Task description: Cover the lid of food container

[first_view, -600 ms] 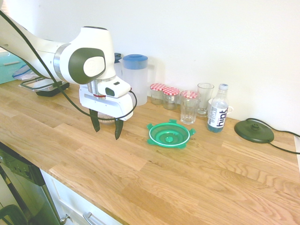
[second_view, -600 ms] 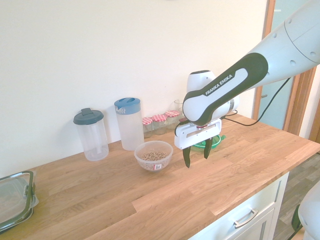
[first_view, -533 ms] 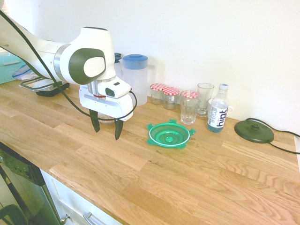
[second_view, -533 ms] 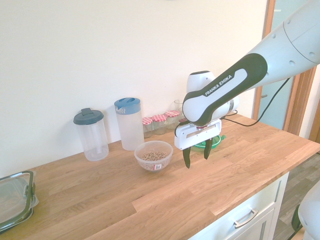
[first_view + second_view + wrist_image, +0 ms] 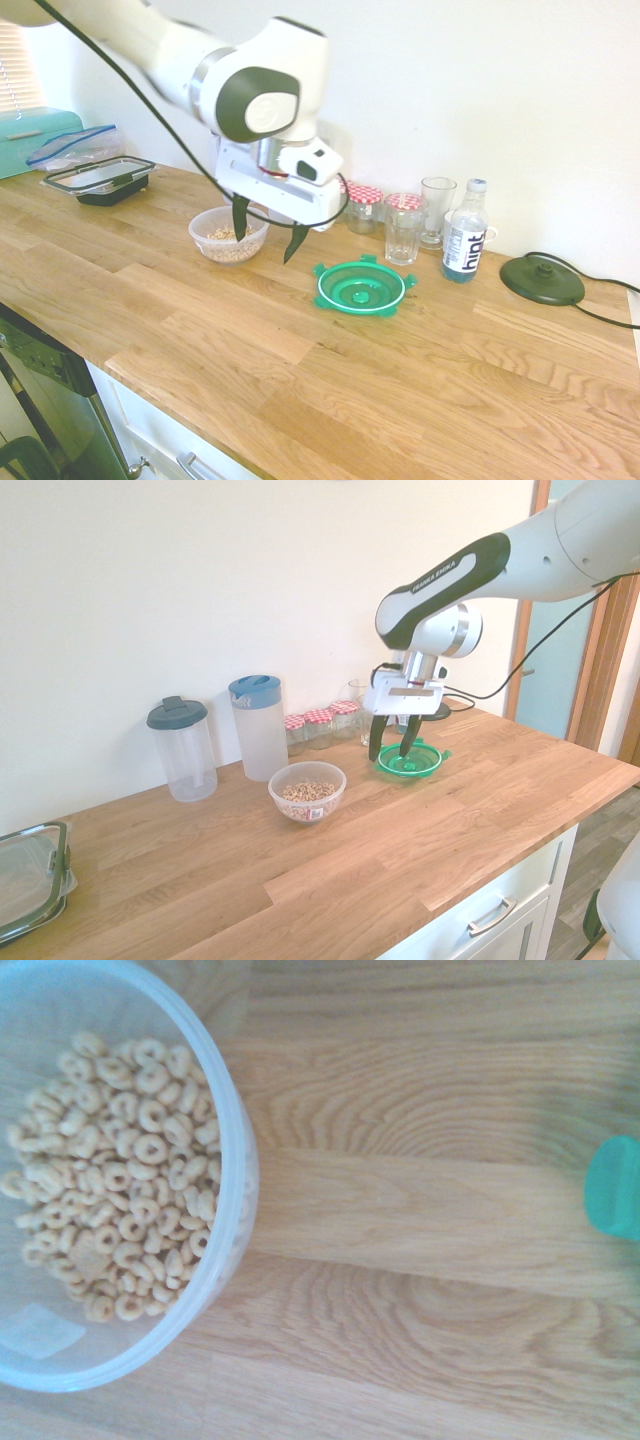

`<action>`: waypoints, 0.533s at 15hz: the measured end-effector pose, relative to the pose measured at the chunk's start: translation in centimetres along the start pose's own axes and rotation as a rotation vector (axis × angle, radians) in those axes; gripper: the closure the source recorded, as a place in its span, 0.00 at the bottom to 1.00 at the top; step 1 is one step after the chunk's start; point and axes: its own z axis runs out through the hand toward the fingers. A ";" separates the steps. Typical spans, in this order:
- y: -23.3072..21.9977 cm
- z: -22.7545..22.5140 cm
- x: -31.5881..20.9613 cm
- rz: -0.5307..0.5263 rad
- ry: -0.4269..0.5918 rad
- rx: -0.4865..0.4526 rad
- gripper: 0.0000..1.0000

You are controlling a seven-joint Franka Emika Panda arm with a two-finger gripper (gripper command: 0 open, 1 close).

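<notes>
Getting to the lid [image 5: 362,287] looks like the step in hand: grn lid lies flat on the counter [image 5: 400,400], just right of ctr in the 1st ext. view, apart from the bowl w/ cereal [image 5: 229,236], which sits left of ctr. Gripper [image 5: 268,248] is empty, fingers apart, up above the counter between the two; lid lies to its lower right in that view. Next move prob. needs to go that way, then down to a clip tab or the vent knob.
</notes>
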 end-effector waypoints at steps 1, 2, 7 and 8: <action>1.1 -1.3 1.5 -0.014 -0.056 0.034 0.00; 2.8 -2.7 3.2 -0.019 -0.102 0.054 0.00; 10.6 -5.5 11.5 -0.001 -0.190 0.111 0.00; 11.2 -5.1 12.8 0.001 -0.200 0.115 0.00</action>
